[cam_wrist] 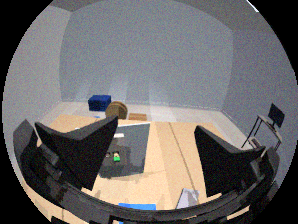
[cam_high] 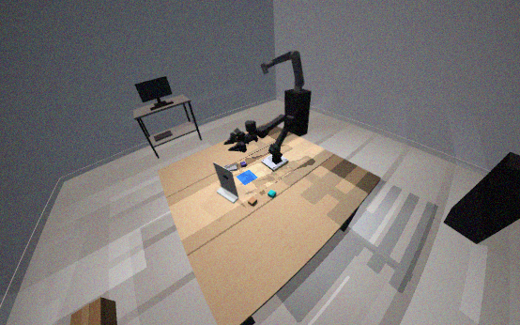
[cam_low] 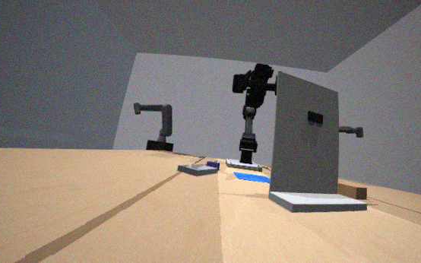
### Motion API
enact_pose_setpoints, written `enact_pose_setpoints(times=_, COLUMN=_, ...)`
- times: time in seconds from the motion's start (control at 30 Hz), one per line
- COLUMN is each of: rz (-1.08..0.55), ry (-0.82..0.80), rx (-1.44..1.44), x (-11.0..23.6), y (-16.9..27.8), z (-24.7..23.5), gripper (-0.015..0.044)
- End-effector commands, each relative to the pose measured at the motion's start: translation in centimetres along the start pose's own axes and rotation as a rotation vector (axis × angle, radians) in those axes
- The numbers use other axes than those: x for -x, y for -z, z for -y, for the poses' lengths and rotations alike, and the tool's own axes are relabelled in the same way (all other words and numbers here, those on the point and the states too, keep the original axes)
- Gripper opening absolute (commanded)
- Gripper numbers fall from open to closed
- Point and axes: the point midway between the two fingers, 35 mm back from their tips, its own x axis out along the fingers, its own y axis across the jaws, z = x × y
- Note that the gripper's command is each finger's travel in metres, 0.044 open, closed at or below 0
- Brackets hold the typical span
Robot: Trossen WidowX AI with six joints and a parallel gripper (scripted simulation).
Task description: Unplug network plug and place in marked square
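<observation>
The grey upright panel (cam_high: pixel 225 180) (cam_low: pixel 303 152) stands on its white base on the wooden table (cam_high: pixel 253 244). A dark socket block (cam_low: pixel 314 118) shows on the panel's near face in the exterior view. In the wrist view the panel (cam_wrist: pixel 135 137) lies ahead and slightly left, with a small pale plug (cam_wrist: pixel 116 157) on it. The blue marked square (cam_high: pixel 247 177) (cam_low: pixel 251 176) (cam_wrist: pixel 136 207) lies on the table between the panel and the arm's base. My gripper (cam_high: pixel 234 144) (cam_low: pixel 252 83) (cam_wrist: pixel 157 124) is open and empty. It hangs high above the table, behind the panel and well apart from it.
A flat grey slab (cam_high: pixel 231 166) (cam_low: pixel 197 169) and a small purple block (cam_high: pixel 243 163) (cam_low: pixel 213 164) lie near the square. A teal block (cam_high: pixel 271 193) and a brown block (cam_high: pixel 252 201) (cam_low: pixel 352 191) lie beside the panel. A second dark arm (cam_high: pixel 296 80) stands beyond the table.
</observation>
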Motion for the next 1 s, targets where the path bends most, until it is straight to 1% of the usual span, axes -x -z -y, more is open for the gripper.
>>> enact_pose_setpoints(times=0.0, rz=0.0, ry=-0.002, rx=-0.006, x=0.0, y=0.1, z=0.0, gripper=0.0374)
enact_pose_setpoints(times=0.27, rz=0.004, ry=-0.107, rx=-0.256, x=-1.6, y=2.5, z=-0.1, gripper=0.0164)
enact_pose_setpoints(times=0.3, rz=0.003, ry=-0.122, rx=-0.29, x=-1.7, y=2.8, z=-0.1, gripper=0.0156)
enact_pose_setpoints(times=0.63, rz=-0.044, ry=-0.264, rx=-0.62, x=-2.3, y=6.3, z=-0.1, gripper=0.0156)
enact_pose_setpoints(times=0.97, rz=-0.148, ry=-0.393, rx=-0.937, x=-1.2, y=9.8, z=0.0, gripper=0.0156)
